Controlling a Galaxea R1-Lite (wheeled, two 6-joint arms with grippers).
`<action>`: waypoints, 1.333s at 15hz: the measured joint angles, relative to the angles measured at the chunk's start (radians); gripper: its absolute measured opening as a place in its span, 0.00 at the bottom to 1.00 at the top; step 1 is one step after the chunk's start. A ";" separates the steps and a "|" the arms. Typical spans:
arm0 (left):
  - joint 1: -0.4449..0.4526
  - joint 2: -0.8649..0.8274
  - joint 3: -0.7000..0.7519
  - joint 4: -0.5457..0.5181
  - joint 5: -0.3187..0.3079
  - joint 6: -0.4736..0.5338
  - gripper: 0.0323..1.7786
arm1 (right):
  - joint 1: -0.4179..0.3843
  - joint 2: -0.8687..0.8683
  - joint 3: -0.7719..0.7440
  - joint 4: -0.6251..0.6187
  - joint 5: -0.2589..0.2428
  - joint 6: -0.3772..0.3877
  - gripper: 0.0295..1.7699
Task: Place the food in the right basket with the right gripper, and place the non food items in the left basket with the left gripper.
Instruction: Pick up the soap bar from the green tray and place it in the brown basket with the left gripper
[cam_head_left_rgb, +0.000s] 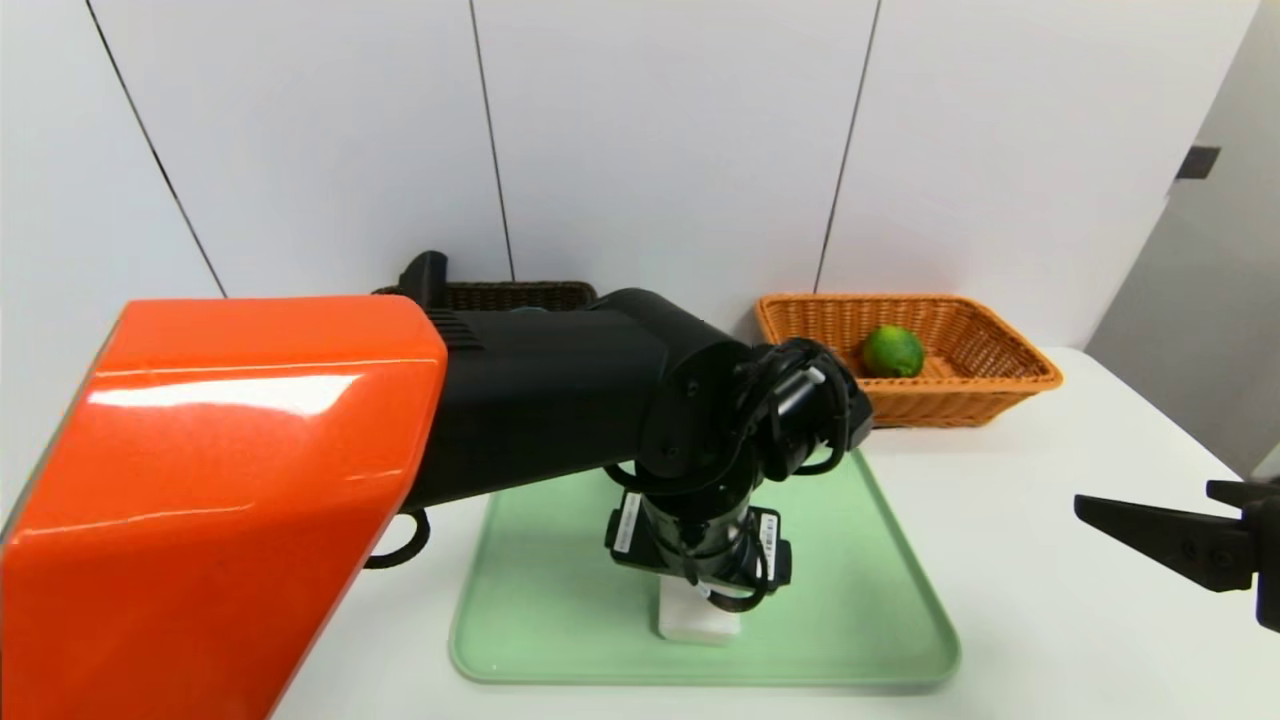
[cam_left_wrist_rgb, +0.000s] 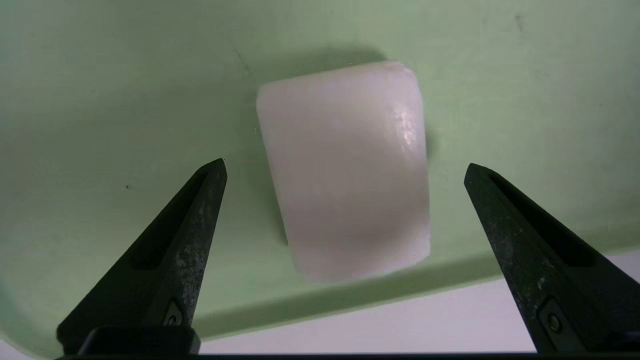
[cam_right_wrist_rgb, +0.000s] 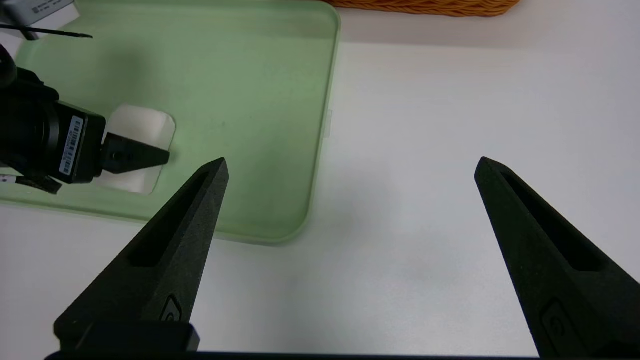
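- Left gripper (cam_left_wrist_rgb: 346, 162): at work, pointed down over the tray, fingers standing wide apart with nothing clamped between them.
- White rounded block (cam_left_wrist_rgb: 350, 210): lies directly beneath and between those fingers, one finger off each long side. No contact found; some gap shows on both flanks.
- Long axis of block: runs crosswise to the closing direction, slightly skewed. Judged acceptable: closing should meet the long sides, across the narrower width. Height of the fingertips above the tray is small.
- Green tray (cam_head_left_rgb: 850, 600): carries the block, beneath the left gripper, its near rim just beyond the block's end.
- Right gripper (cam_right_wrist_rgb: 354, 160): idle, fingers apart and empty, over the tabletop (cam_head_left_rgb: 1060, 650) to the right of the left gripper. It is the farther of the two from the block.
- Orange-tan wicker basket (cam_head_left_rgb: 920, 405): beyond the left gripper and to its right, with the lime (cam_head_left_rgb: 893, 352) inside.
- Dark brown wicker basket (cam_head_left_rgb: 540, 293): beyond the left gripper and to its left, partly hidden by the arm. Judged the block's proper destination once gripped and lifted.
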 joint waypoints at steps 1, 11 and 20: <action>0.002 0.004 0.000 0.000 0.000 0.001 0.95 | 0.000 -0.001 0.001 0.000 0.000 0.000 0.96; 0.019 0.027 -0.004 0.000 0.000 0.003 0.95 | 0.001 -0.004 0.009 -0.001 0.001 -0.001 0.96; 0.018 0.037 -0.005 -0.009 0.000 0.003 0.95 | 0.001 -0.021 0.023 0.000 0.001 -0.003 0.96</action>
